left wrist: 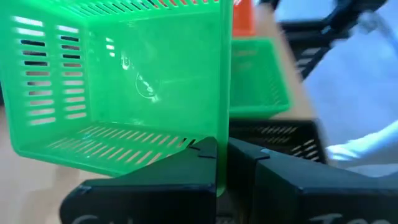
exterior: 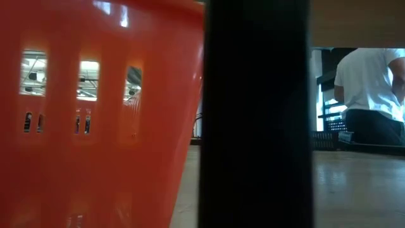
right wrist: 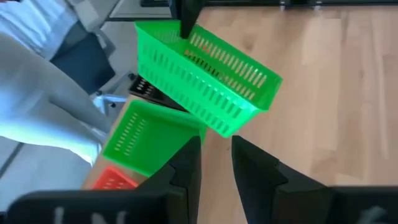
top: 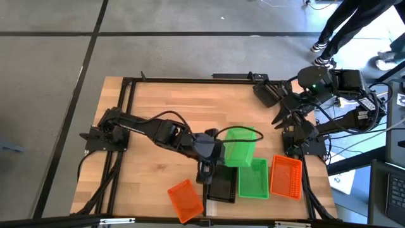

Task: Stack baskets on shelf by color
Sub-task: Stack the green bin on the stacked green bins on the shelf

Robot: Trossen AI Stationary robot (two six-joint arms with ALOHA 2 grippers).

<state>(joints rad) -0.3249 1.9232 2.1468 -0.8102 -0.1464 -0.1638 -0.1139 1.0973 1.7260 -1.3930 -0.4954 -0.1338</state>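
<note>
The left gripper (top: 209, 166) has its jaws closed tight on the rim wall of a bright green perforated plastic basket (top: 241, 147), which hangs tilted off the wooden desk (top: 158, 107), reaching away from the jaws. Just beneath the jaws sits a black mesh basket (top: 223, 188); beside that rests a second green mesh basket (top: 253, 179), then an orange mesh basket (top: 285, 177). Another orange basket (top: 185, 199) lies at the desk's near edge. The right gripper (right wrist: 216, 149) hovers at the far right corner, jaws slightly parted, holding nothing.
</note>
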